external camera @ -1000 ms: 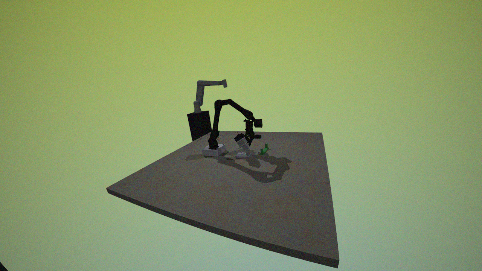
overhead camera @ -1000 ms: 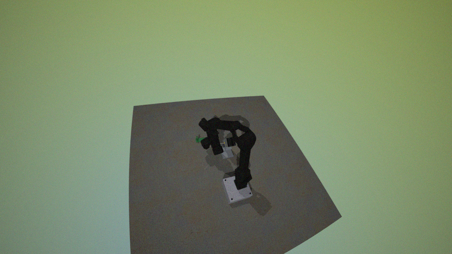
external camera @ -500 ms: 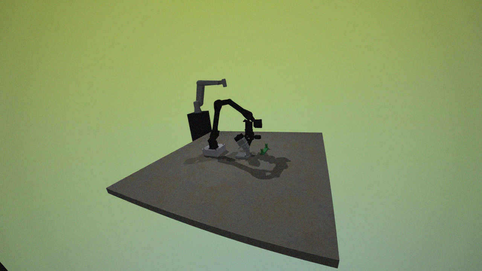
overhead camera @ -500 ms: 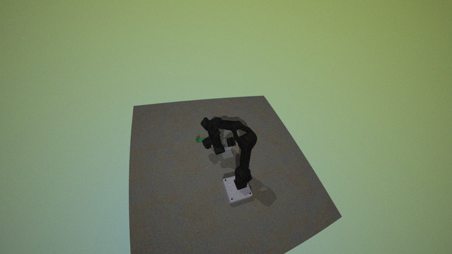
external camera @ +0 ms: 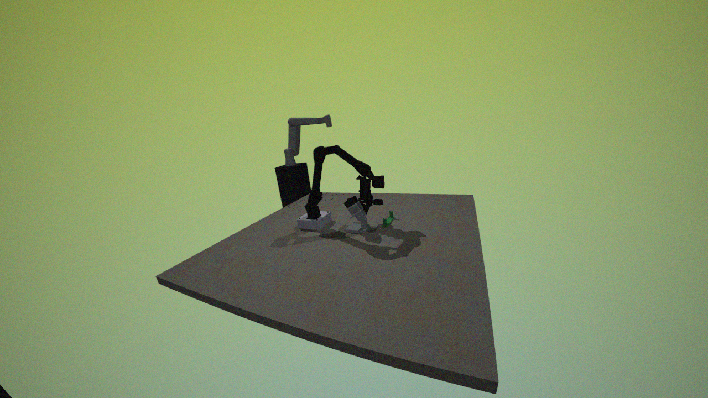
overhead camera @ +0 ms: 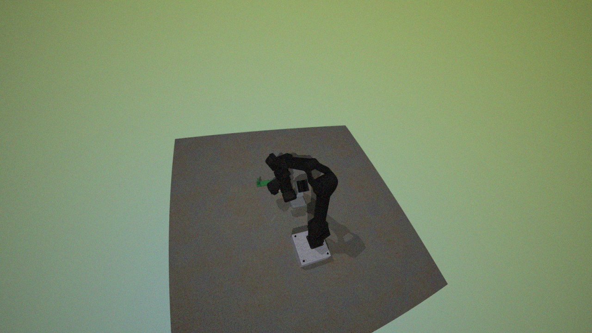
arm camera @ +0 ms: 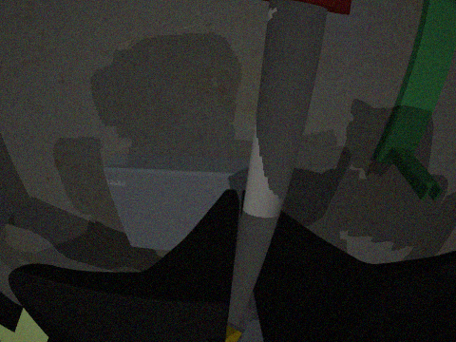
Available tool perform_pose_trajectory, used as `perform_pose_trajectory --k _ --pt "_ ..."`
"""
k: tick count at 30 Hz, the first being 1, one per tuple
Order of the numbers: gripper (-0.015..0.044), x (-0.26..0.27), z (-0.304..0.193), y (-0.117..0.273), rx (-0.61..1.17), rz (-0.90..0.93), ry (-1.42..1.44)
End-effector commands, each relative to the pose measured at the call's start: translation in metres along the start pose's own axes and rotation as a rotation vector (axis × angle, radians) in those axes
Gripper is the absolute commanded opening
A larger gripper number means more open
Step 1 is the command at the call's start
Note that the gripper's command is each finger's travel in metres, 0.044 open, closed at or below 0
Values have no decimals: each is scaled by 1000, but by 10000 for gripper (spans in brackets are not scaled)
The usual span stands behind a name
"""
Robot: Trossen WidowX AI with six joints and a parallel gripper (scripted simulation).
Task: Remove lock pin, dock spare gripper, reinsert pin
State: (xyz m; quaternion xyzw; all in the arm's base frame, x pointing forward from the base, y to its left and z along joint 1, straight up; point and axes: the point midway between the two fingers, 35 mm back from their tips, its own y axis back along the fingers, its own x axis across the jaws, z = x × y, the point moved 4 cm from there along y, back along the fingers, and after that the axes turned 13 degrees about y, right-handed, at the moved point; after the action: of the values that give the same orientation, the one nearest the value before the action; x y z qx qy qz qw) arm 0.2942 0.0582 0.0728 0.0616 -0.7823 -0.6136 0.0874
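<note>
My gripper (arm camera: 238,200) (external camera: 366,210) points down beside the mount and is shut on the lock pin (arm camera: 291,95). The pin is a grey rod with a red head (arm camera: 338,6), running lengthwise through the wrist view. Its far end is hidden between the dark fingers, so I cannot tell whether it touches the socket. The mount's pale base (overhead camera: 298,202) (external camera: 355,228) (arm camera: 159,204) lies on the table. Its tilted grey head (external camera: 354,210) carries a dark ribbed part (overhead camera: 302,186) (external camera: 350,202); I cannot tell whether this is the spare gripper. The socket opening is hidden.
A green two-pronged piece (overhead camera: 262,183) (external camera: 389,221) (arm camera: 429,71) lies on the table (overhead camera: 215,248) (external camera: 396,317) beside my gripper. My arm stands on a white base block (overhead camera: 308,253) (external camera: 314,222). A grey arm (external camera: 293,138) stands behind, on a dark pedestal (external camera: 292,183).
</note>
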Motion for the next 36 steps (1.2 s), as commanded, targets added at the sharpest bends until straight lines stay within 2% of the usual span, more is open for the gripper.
perform_pose_trajectory --k 1,15,23,36 --pt "0 0 -2 0 3 -1 2" --pt "0 2 -10 -2 2 2 4" --pt "200 2 -9 -2 -2 4 1" --pt "200 1 0 16 -2 11 4"
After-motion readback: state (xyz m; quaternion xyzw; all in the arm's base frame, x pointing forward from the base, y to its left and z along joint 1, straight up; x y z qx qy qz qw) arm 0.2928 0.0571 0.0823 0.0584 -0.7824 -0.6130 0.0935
